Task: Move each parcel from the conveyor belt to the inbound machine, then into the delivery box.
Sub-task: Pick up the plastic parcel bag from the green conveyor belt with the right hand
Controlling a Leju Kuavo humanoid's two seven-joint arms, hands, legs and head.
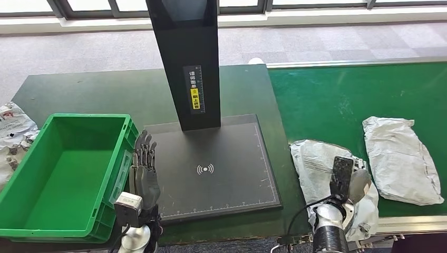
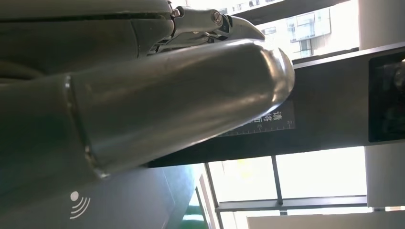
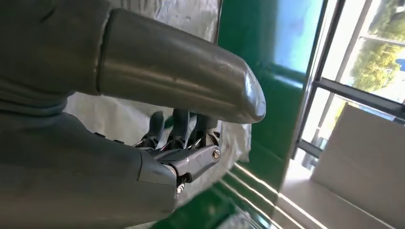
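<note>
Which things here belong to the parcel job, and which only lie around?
For the job: near parcel, far parcel, conveyor belt, inbound machine, green delivery box, right hand, left hand.

Lying about: crumpled wrapping left of the box.

Lighting: bright daylight from windows (image 1: 31, 6) at 12 o'clock, head view sharp. Wrist views: blown-out panes; glare streaks along the near, soft-focus thumb (image 3: 181, 81).
</note>
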